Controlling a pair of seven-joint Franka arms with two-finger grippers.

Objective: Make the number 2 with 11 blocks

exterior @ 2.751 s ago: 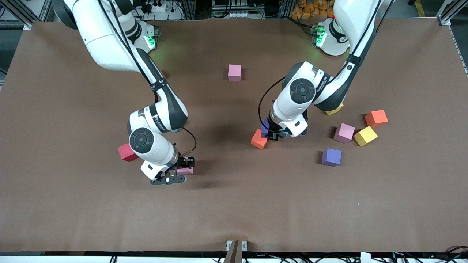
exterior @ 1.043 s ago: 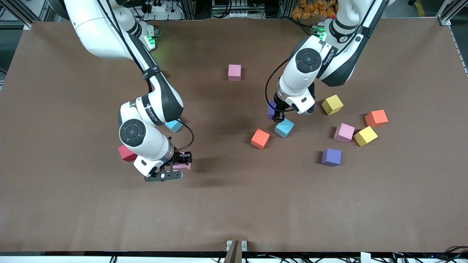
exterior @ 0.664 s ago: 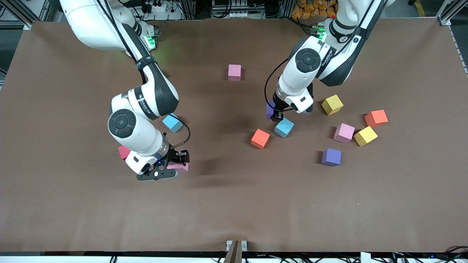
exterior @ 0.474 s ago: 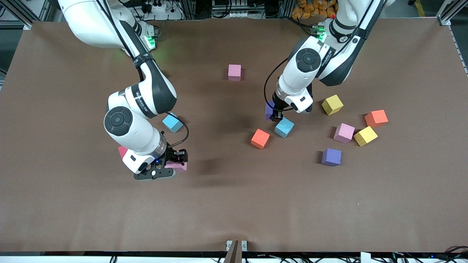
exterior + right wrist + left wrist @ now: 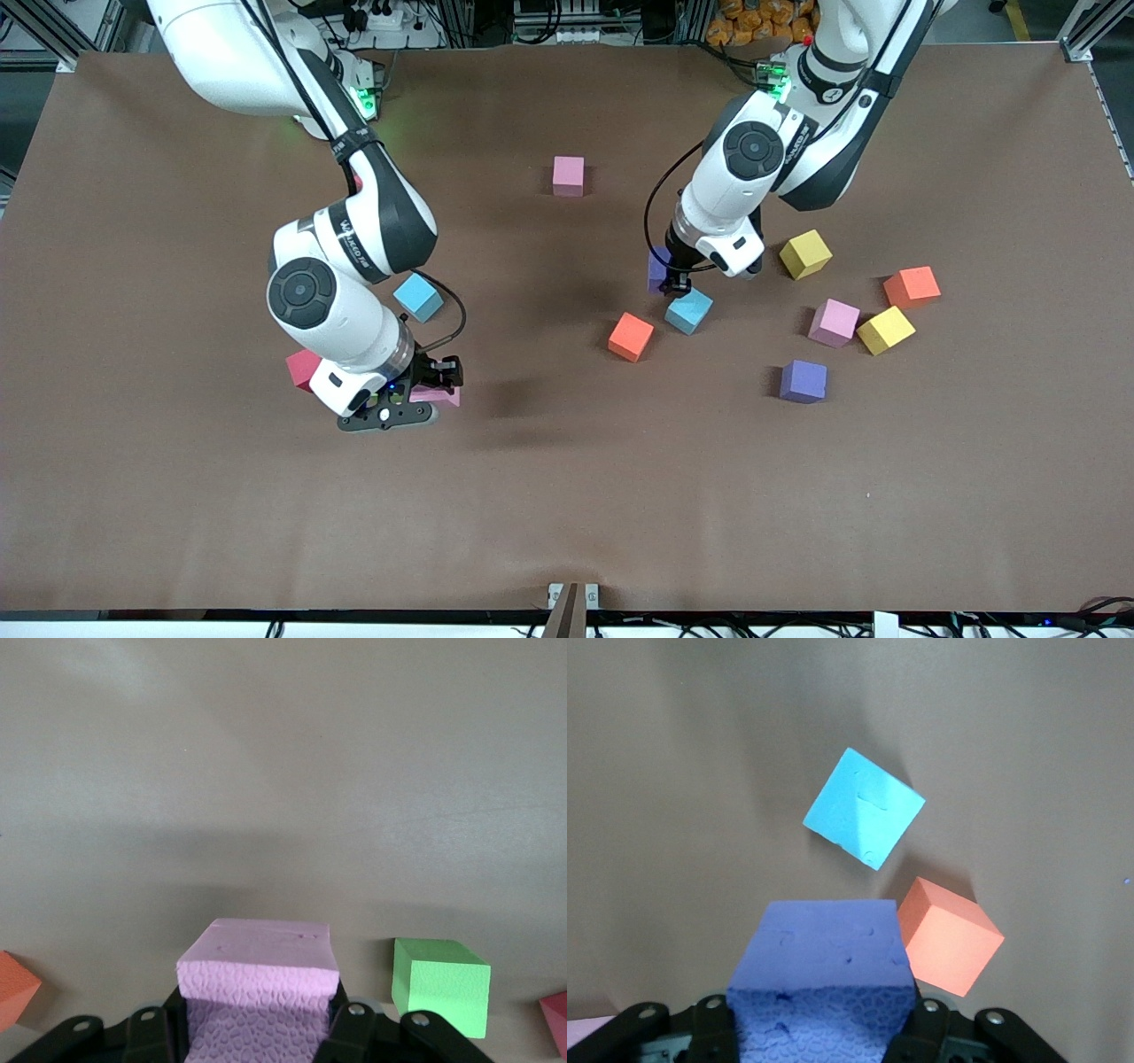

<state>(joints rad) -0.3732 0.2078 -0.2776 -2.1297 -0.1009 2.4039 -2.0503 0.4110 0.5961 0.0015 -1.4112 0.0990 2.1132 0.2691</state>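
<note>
Two cubes are held aloft, none yet laid for the number 2.
A pink block (image 5: 259, 967) is clamped in the right gripper (image 5: 423, 390) fingers over bare surface (image 5: 567, 496); a purple block (image 5: 819, 979) is clamped in the left gripper (image 5: 671, 276), over the surface beside the light-blue block (image 5: 689, 310).

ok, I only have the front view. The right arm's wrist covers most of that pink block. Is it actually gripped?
Observer: Yes. The right wrist view shows the pink block clamped between the jaws of the right gripper.
Operator: Green one? Can't find it.
Observer: The green block is on the table close to the held pink one, hidden under the arm in your view.
Operator: Left side?
Observer: The left wrist view shows the left gripper shut on a purple block.
</note>
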